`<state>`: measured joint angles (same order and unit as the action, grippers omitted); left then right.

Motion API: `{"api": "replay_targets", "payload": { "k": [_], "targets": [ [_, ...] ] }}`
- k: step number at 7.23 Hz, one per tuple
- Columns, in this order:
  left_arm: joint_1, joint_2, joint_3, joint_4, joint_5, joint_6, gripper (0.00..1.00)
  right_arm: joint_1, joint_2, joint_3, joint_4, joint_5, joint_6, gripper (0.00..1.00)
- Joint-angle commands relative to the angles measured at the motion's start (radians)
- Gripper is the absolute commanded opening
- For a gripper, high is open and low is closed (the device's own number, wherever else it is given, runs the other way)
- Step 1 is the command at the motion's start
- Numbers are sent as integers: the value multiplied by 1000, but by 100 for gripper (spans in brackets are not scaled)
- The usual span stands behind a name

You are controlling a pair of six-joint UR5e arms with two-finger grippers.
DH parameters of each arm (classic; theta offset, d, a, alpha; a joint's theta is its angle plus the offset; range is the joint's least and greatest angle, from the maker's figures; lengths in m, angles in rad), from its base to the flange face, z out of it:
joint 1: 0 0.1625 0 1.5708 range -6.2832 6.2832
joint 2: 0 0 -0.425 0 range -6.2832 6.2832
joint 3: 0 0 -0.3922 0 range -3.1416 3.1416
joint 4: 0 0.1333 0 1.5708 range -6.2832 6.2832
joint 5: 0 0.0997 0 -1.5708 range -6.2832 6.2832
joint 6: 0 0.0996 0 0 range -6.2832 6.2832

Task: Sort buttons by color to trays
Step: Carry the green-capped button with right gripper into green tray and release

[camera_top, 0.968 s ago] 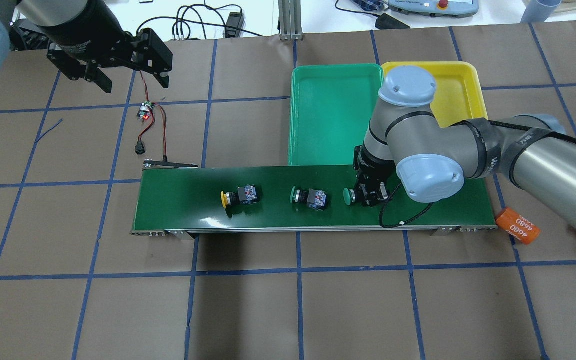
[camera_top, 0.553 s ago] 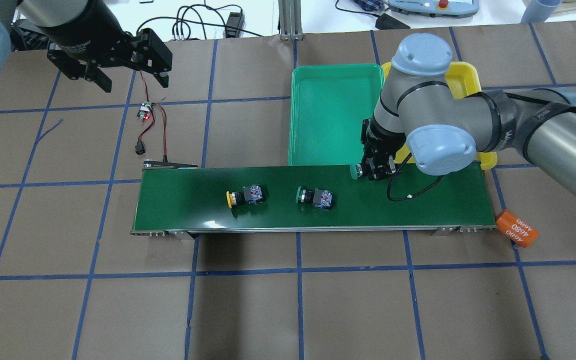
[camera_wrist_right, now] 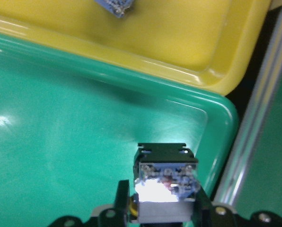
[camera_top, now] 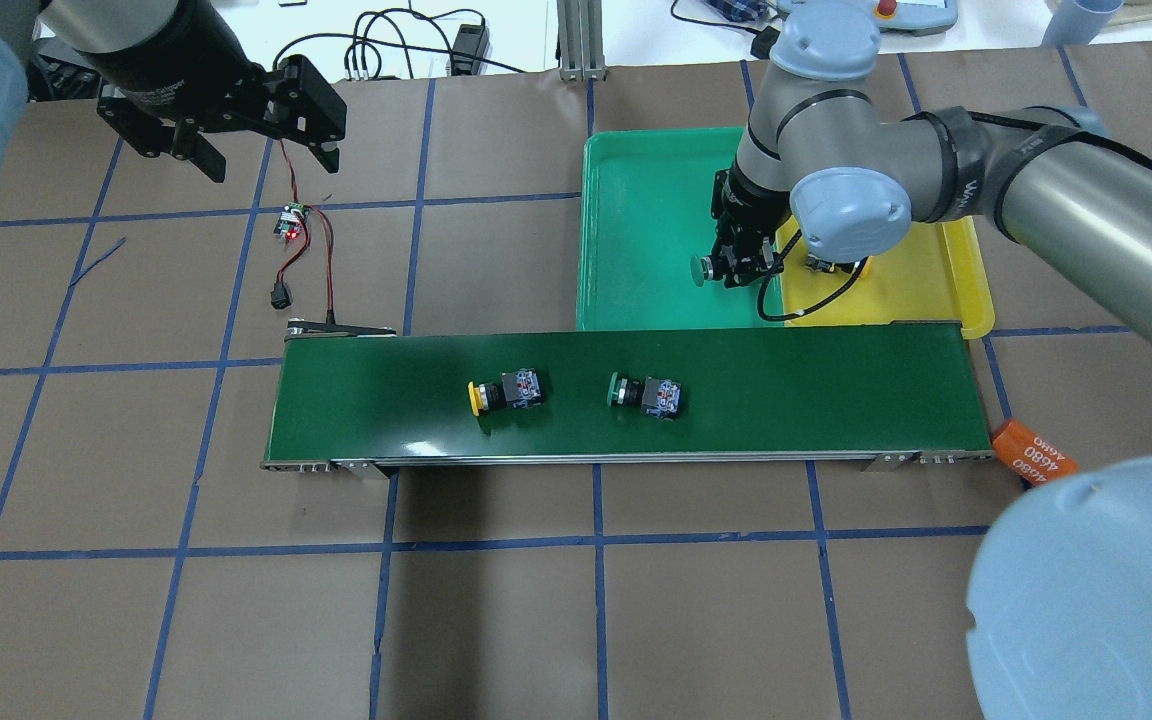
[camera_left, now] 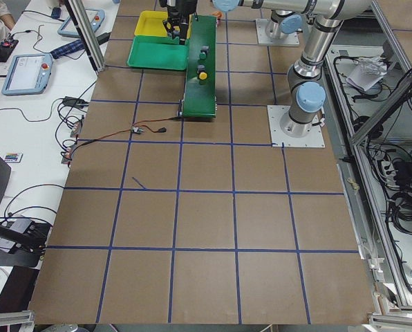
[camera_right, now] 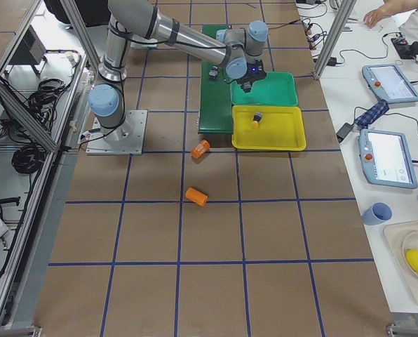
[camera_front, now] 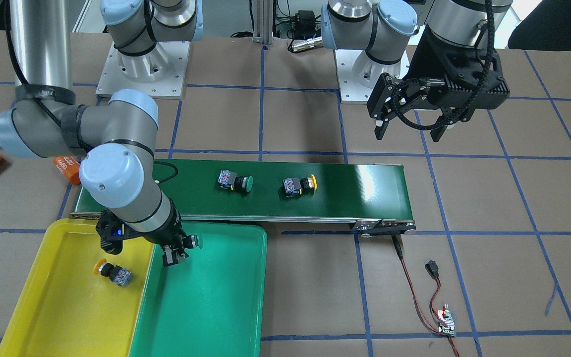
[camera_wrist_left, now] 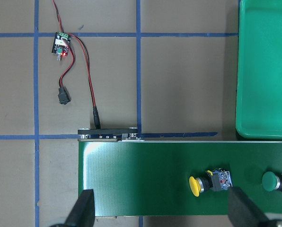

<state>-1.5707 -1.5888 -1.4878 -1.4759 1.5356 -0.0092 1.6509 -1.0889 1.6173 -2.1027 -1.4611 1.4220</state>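
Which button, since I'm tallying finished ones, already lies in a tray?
The yellow button in the yellow tray. Two others lie on the belt; the fourth is held in the right pincer over the green tray.

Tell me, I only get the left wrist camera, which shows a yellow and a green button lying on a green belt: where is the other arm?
Observer: The right gripper hangs over the green tray, shut on a green button.
Visitor: Is anything sorted already?
Observer: One yellow button lies in the yellow tray.
Visitor: And the arm whose camera I'm using?
Observer: The left gripper is open and holds nothing, raised off to one side of the belt.
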Motion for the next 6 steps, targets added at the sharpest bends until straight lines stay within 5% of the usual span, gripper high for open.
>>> {"api": "replay_targets", "payload": {
  "k": [1,2,3,6],
  "targets": [
    [0,0,0,0,0,0,100,4,47,-14,-20,5,9,60],
    [0,0,-2,9,1,0,100,4,43,-8,-13,2,11,96],
    [0,0,-3,12,0,0,100,6,15,-7,6,-13,11,100],
    [0,-2,-3,14,0,0,100,4,-179,10,328,2,15,100]
  ]
}}
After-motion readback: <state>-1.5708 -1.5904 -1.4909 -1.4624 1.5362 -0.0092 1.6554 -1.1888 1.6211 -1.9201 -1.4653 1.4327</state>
